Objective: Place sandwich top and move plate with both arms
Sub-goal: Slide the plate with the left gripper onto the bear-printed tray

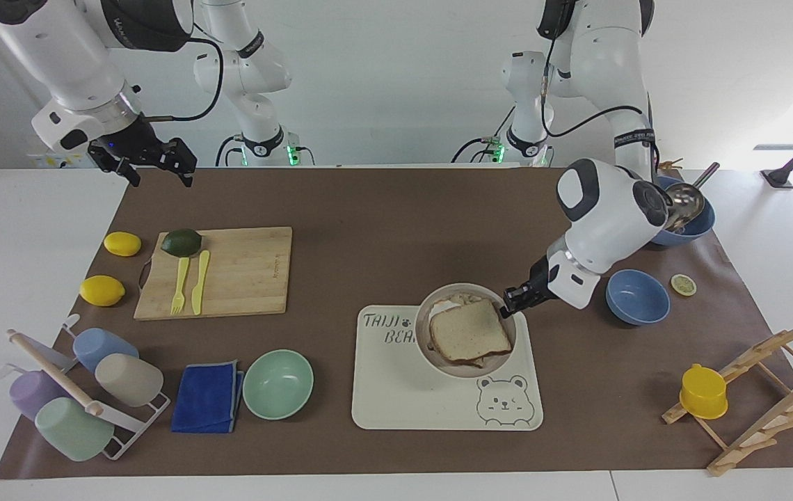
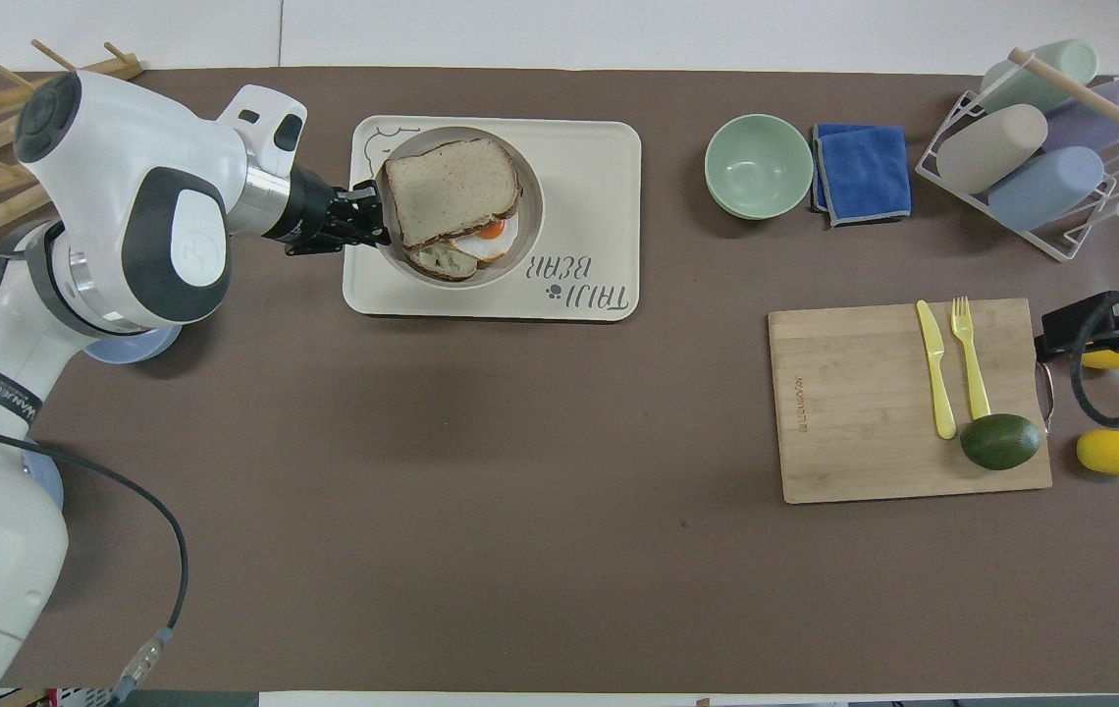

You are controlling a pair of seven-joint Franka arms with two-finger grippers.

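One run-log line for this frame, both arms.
left end effector: shut on plate rim, over bear tray | sandwich top: on sandwich | right end effector: open, waiting above table edge
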